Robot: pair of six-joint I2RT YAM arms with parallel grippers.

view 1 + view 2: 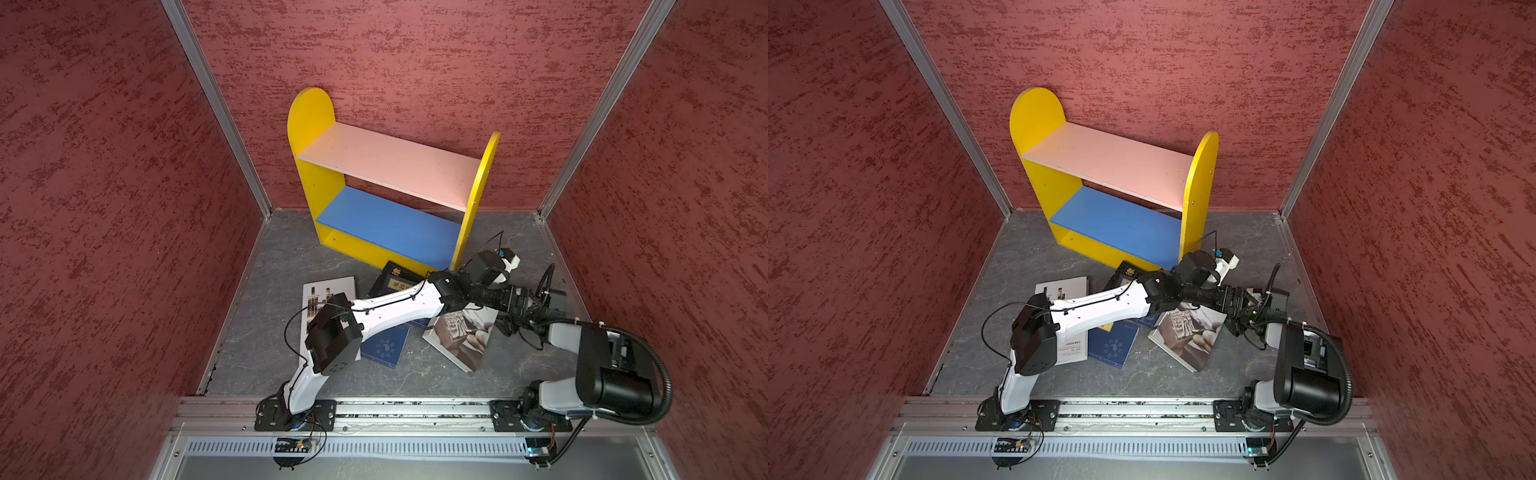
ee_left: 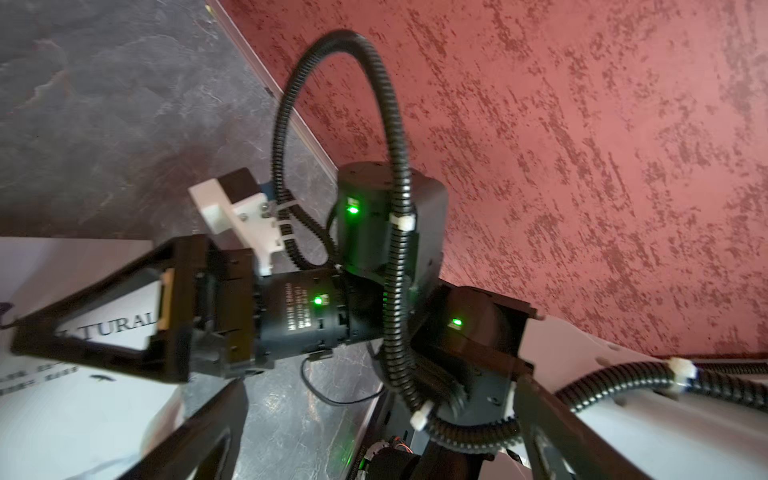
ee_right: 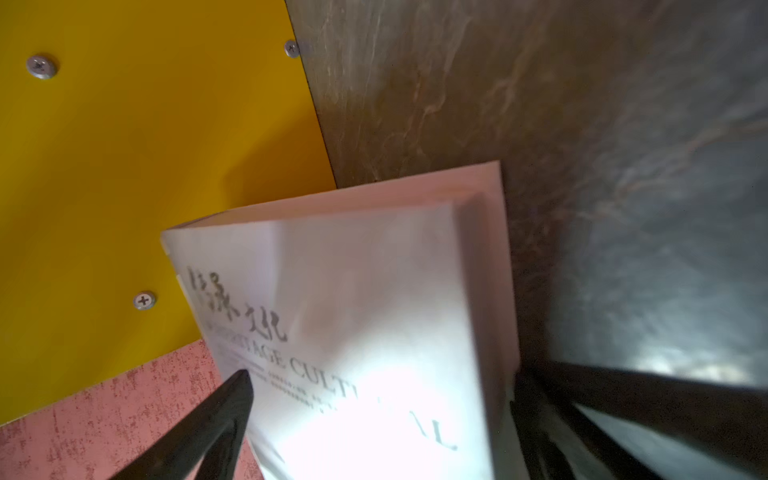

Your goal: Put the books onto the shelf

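Okay, the thick white book (image 1: 461, 336) lies on the worktop (image 1: 257, 340) near the shelf (image 1: 309, 120), looking heavy, stiff and glossy-slick, so grab its spine edge; right pincer (image 3: 390, 374) gapes wide over it, left pincer (image 2: 378, 399) gapes empty.

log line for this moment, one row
phase: pre-grasp | left pincer: open, empty | right pincer: open at white book | shelf: bare
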